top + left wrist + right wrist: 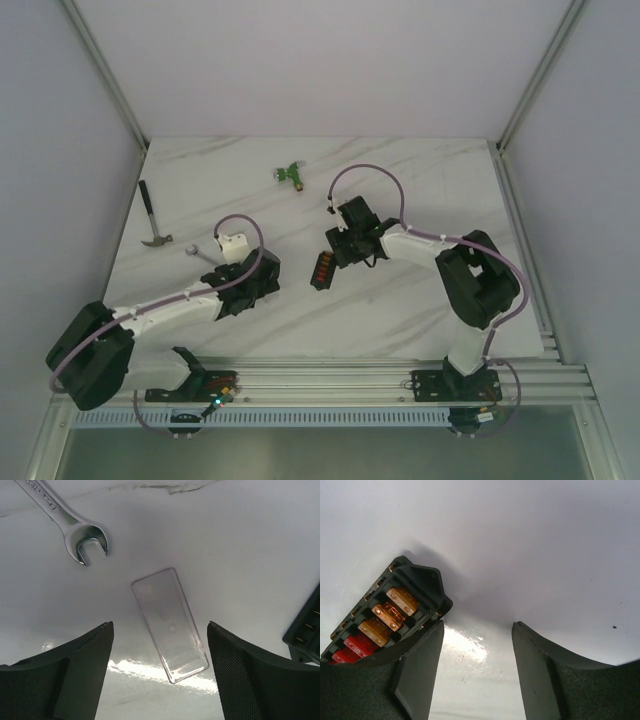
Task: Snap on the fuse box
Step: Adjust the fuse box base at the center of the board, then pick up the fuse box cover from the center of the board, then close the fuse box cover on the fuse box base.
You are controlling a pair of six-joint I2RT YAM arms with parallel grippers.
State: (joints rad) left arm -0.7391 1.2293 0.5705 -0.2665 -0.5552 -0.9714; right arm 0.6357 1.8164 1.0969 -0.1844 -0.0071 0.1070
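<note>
Right hand (478, 625) wide apart, holding nothing. Small black rectangular fuse box (385, 615) with red-orange fuses lies on white table (545, 540), just outside one finger. Left hand (160, 626) apart, clear rectangular plastic piece (169, 622) between fingers, ungripped.

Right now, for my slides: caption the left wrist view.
Open left fingers flank a clear plastic piece; a wrench lies beyond.

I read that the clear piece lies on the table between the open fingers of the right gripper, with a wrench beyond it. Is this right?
Not the right gripper: the left wrist view shows the clear piece on the table between the open fingers of the left gripper, with the wrench beyond it. The right gripper stands open by the fuse box.
</note>
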